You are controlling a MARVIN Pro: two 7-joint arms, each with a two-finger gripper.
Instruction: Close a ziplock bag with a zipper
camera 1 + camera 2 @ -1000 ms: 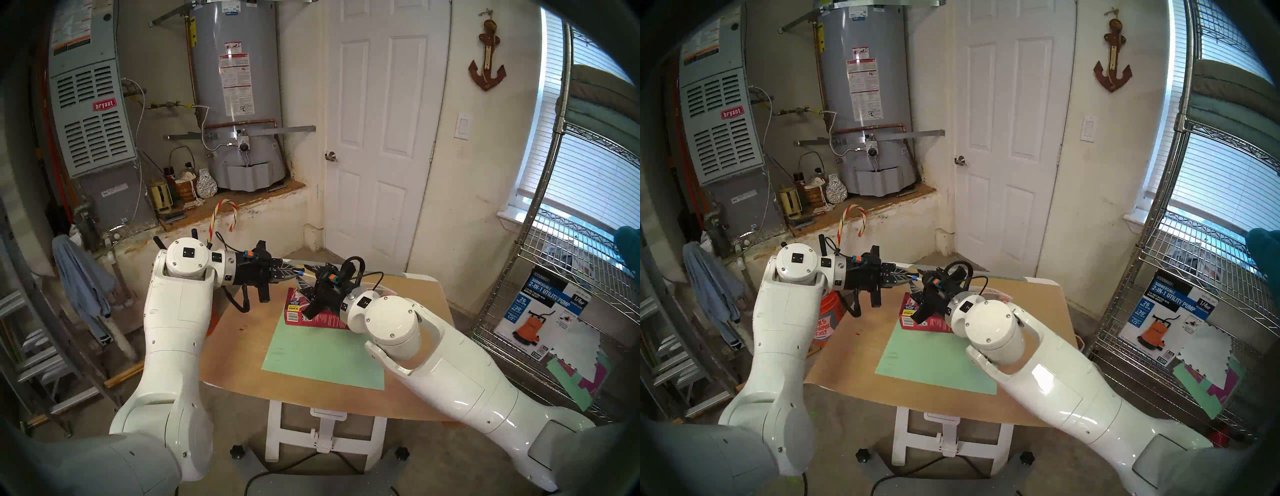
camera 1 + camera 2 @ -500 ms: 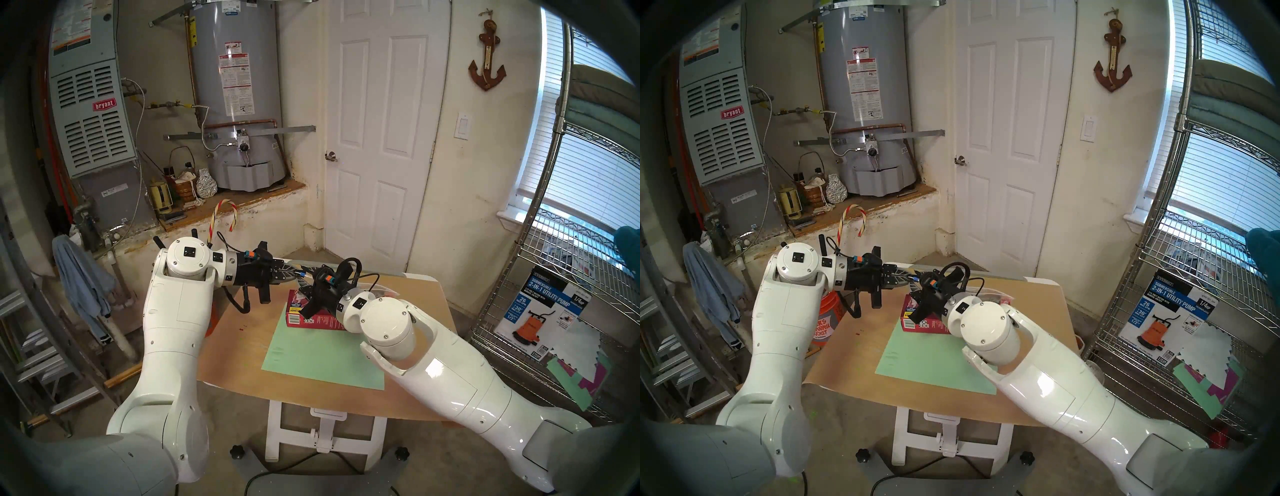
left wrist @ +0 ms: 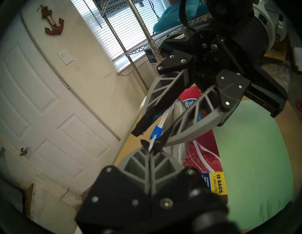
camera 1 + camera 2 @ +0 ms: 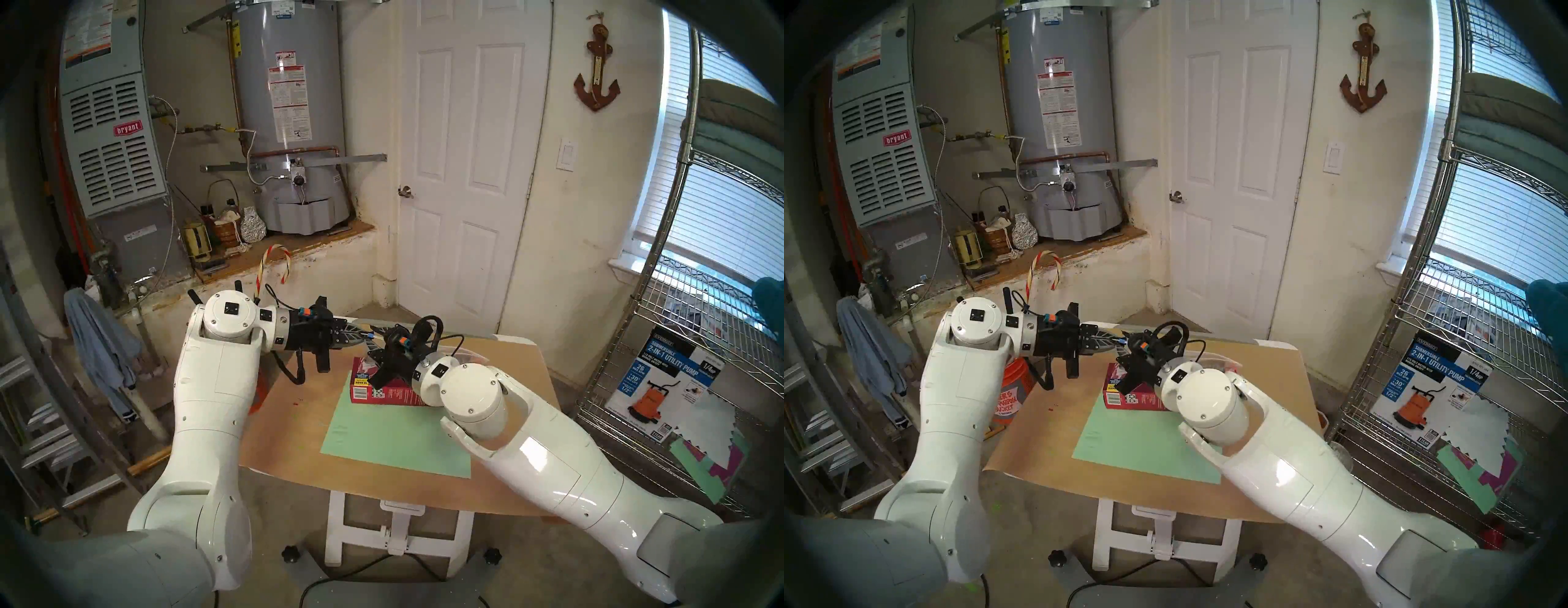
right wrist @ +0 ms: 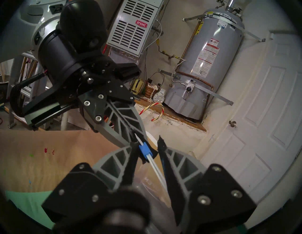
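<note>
1. Zipper point(image 3: 156, 132) first: its blue slider sits on the white closure strip, right next to the end that my left gripper point(image 3: 151, 149) pinches. It is held up in the air above the far left part of the table point(image 4: 297, 441).
2. Ziplock bag point(image 5: 147, 181) runs from that pinched end back under my right wrist; its clear body shows only faintly in the wrist views.
3. My left gripper is pressed together on the very tip of the strip, so that end is anchored.
4. My right gripper point(image 5: 147, 147) is spread, one finger on each side of the slider. One finger point(image 5: 133, 152) looks to be touching or nearly touching the slider, the other stands clear. I see no firm pinch on it yet.
5. Progress, as I judge it: the bag is lifted and braced, and the slider is bracketed. Left to do is closing on the slider and drawing it along the whole strip. I cannot tell how much of the track is already sealed.
6. Below lies the red box point(image 4: 382, 388) on the green sheet point(image 4: 394, 437).
</note>
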